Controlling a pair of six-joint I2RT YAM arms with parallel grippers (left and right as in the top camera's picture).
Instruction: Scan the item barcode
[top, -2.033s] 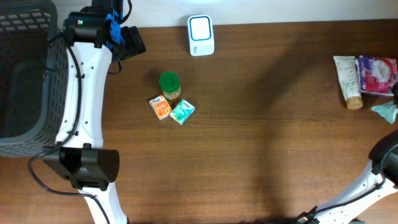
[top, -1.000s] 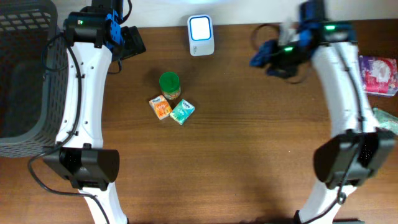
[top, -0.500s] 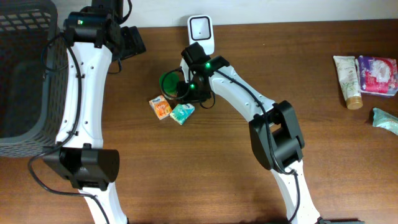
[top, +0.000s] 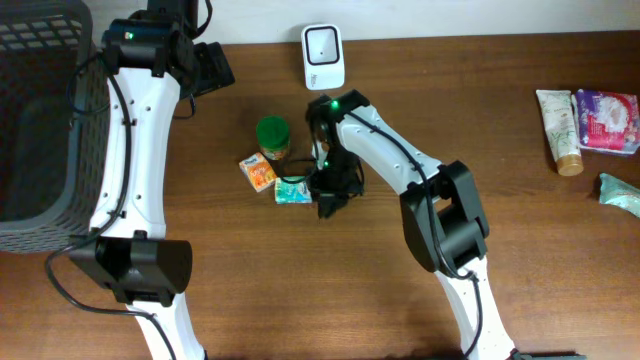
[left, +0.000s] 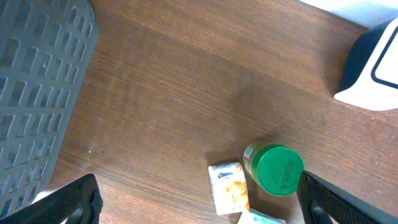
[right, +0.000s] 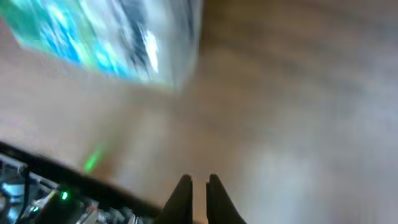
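Three small items lie together mid-table: a green-lidded jar (top: 272, 135), an orange tissue pack (top: 260, 172) and a teal packet (top: 292, 190). The white barcode scanner (top: 323, 57) stands at the back edge. My right gripper (top: 328, 200) is down at the table just right of the teal packet. In the right wrist view its fingers (right: 182, 194) are shut with nothing between them, and the teal packet (right: 106, 37) is a blur up and to the left. My left gripper (top: 208, 65) hovers at the back left, open and empty (left: 199, 202), above the jar (left: 277, 169) and orange pack (left: 229, 186).
A dark grey basket (top: 40, 120) fills the left edge of the table. At the far right lie a cream tube (top: 560, 130), a pink packet (top: 607, 120) and a teal wrapper (top: 620, 192).
My right arm swung in from the right edge, passed the scanner and dropped beside the teal packet while its jaws stayed shut. The teal packet turned slightly. The left arm stayed put.
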